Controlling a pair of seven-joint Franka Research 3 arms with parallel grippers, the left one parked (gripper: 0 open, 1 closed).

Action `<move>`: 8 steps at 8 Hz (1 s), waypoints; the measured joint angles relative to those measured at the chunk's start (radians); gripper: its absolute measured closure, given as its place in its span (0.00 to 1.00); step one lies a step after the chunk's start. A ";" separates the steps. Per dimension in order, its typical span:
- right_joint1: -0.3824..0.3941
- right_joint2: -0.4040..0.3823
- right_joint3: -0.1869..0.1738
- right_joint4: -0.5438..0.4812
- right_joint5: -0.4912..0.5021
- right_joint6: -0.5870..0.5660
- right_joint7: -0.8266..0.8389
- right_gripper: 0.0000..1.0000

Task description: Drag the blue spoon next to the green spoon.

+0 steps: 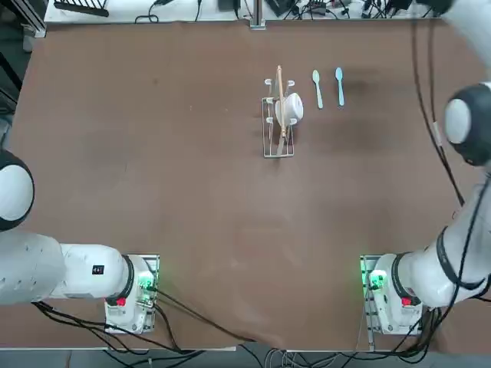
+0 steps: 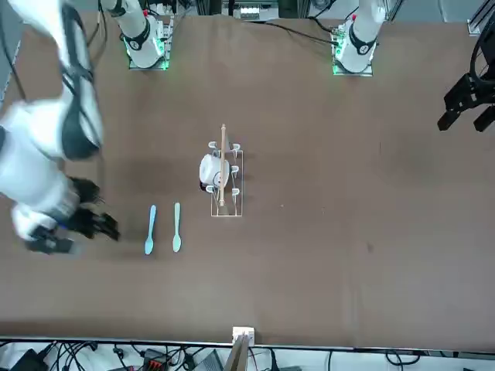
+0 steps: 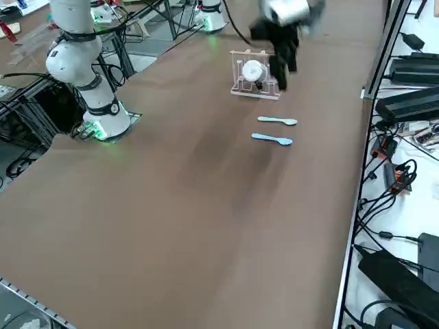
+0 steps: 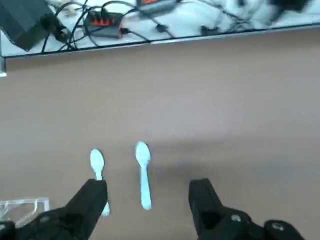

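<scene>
Already the blue spoon [image 1: 339, 85] lies just beside the green spoon [image 1: 317, 88], parallel, handles the same way, a narrow strip of table [image 1: 192, 199] between them, not touching. Taking the rack [image 1: 278, 126] as landmark: green spoon is the nearer one, blue sits one slot further out on the same side, both near the rack's far end. A white cup [image 1: 290, 107] and a wooden stick [image 1: 281, 103] sit on the rack.

By my read the drag is basically done. If anything is left, it's only a clean exit: lift straight up, no sideways sweep, so a finger doesn't clip the blue handle and skew it or knock it into the green one. If a tighter gap is wanted, press lightly on the bowl end and nudge toward the rack, slow, since light plastic will likely skate or pivot.

My right gripper [image 4: 148, 200] is open wide, holding nothing. In the wrist view the blue spoon's handle end shows between my fingers [image 4: 90, 200], and I'm clear of the table. From the front, the claw hangs beyond the blue spoon, on the side away from the rack, arm raised and bent over that table edge.
</scene>
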 joint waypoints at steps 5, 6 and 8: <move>-0.018 -0.207 -0.110 0.018 -0.057 -0.433 -0.018 0.00; -0.015 -0.214 -0.108 -0.008 -0.088 -0.403 -0.018 0.00; 0.019 -0.242 -0.103 -0.074 -0.130 -0.338 -0.018 0.00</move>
